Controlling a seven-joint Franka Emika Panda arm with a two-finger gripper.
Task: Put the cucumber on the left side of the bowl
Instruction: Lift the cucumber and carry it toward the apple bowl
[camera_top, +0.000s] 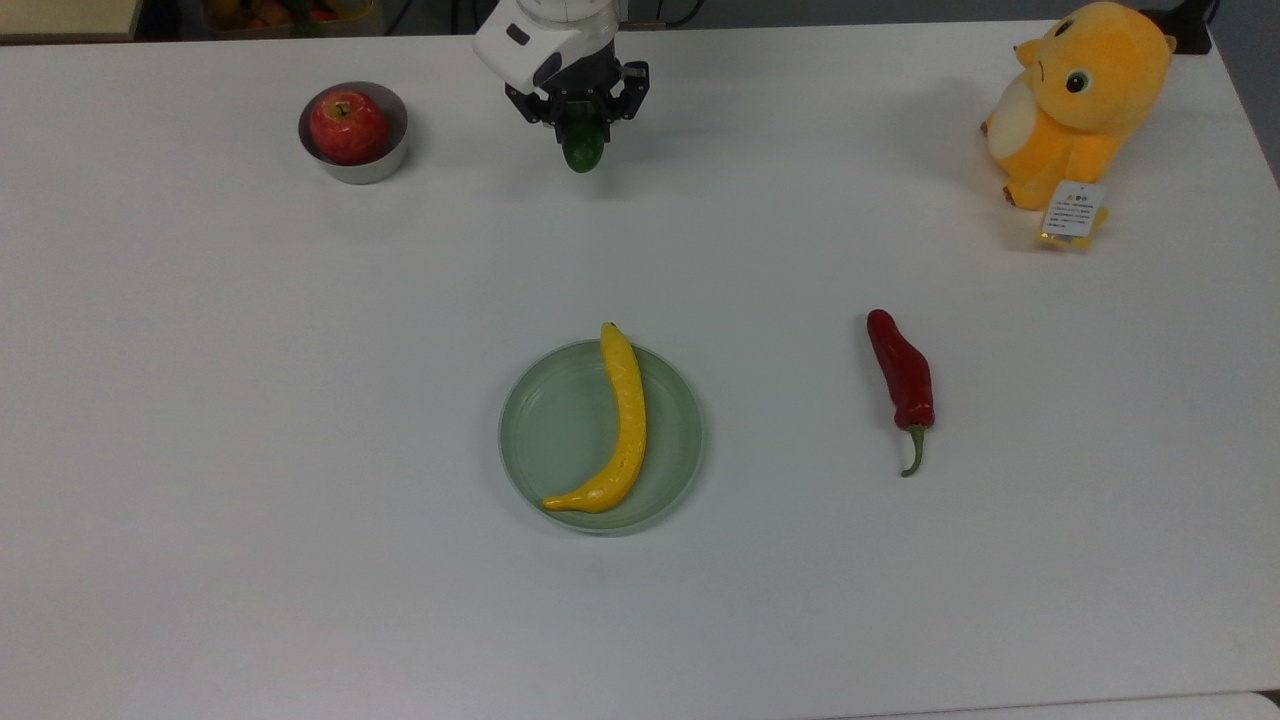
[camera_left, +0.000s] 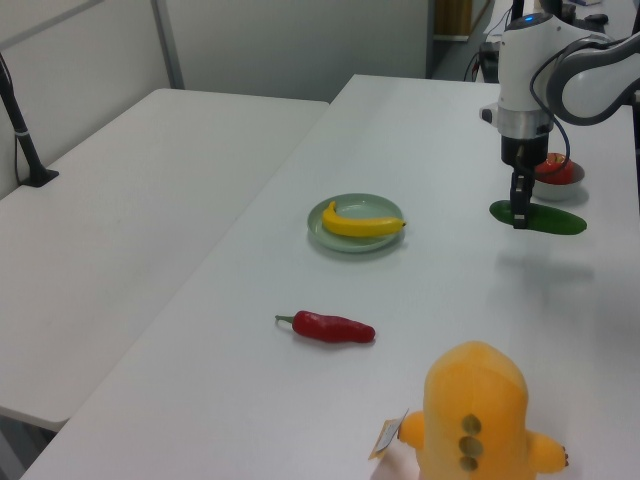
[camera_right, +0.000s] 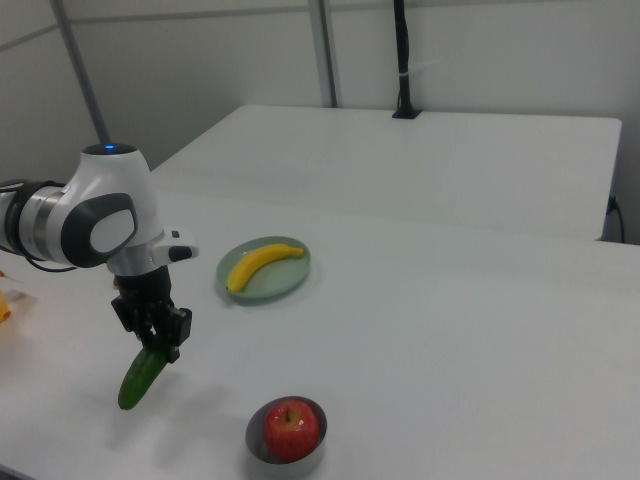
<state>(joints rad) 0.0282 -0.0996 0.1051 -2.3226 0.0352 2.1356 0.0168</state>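
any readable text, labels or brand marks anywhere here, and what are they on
Hang tag on the orange plush toy: it carries a small warning symbol and lines of print, too small to read.
No readable text shows on the cucumber, bowl, plate or arm.

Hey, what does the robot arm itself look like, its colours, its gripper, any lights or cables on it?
The arm has rounded white shells with grey joint sections and a small blue light on top. Its wrist ends in a black two-finger gripper. A dark cable loops beside the wrist in the left view.
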